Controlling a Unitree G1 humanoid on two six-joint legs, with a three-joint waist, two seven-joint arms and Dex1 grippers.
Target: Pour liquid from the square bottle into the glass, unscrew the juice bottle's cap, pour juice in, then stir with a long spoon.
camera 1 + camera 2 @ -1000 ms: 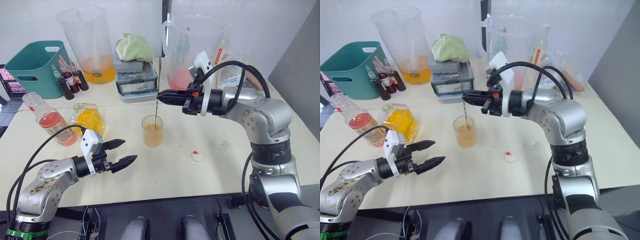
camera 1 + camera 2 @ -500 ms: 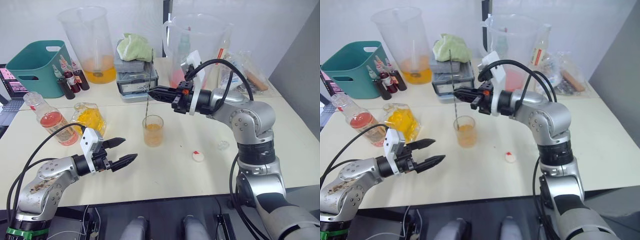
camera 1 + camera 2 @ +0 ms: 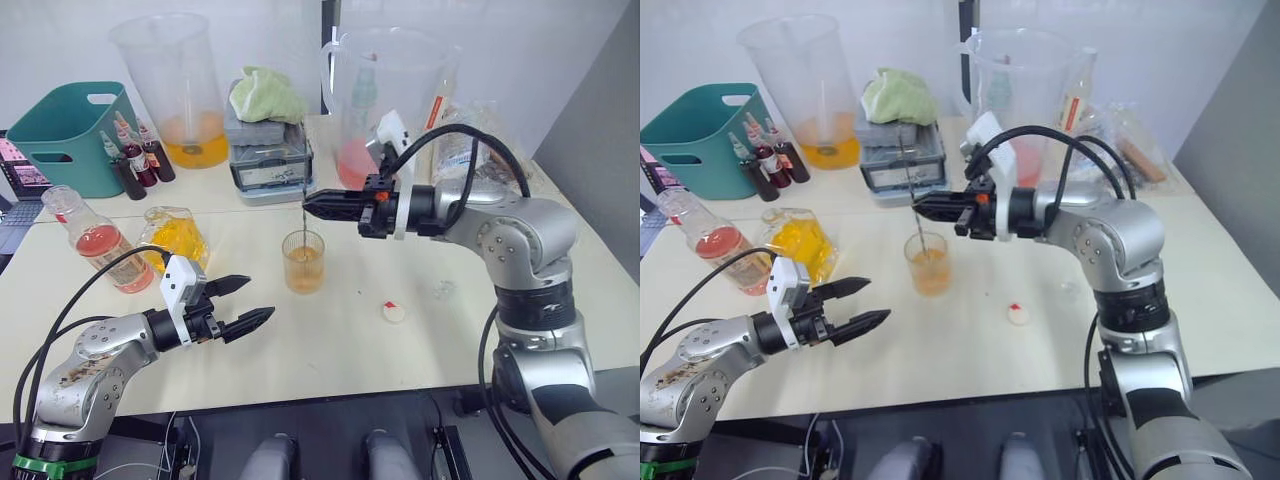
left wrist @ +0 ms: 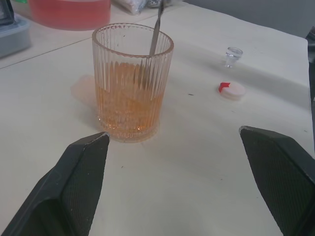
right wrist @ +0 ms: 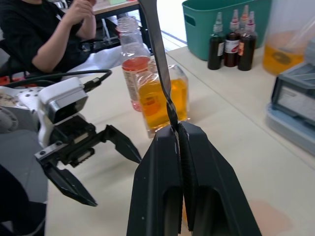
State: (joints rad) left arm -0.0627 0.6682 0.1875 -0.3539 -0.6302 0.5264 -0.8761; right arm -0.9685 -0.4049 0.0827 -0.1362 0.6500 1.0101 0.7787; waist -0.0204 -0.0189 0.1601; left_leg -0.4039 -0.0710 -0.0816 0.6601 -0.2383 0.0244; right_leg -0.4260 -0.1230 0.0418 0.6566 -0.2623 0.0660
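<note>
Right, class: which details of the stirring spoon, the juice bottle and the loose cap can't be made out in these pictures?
- Long spoon: its bowl, left wrist view, lost behind the ribbed glass and the drink.
- Juice bottle: label text too small, head views.
- Cap: the red mark's shape too small, left wrist view.
- Right gripper: fingers hide the spoon below their grip, right wrist view.

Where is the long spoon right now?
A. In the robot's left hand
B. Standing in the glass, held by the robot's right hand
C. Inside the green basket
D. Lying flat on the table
B. The right hand pinches the long spoon, whose lower end dips into the orange drink in the glass; the left hand is open and holds nothing.
</note>
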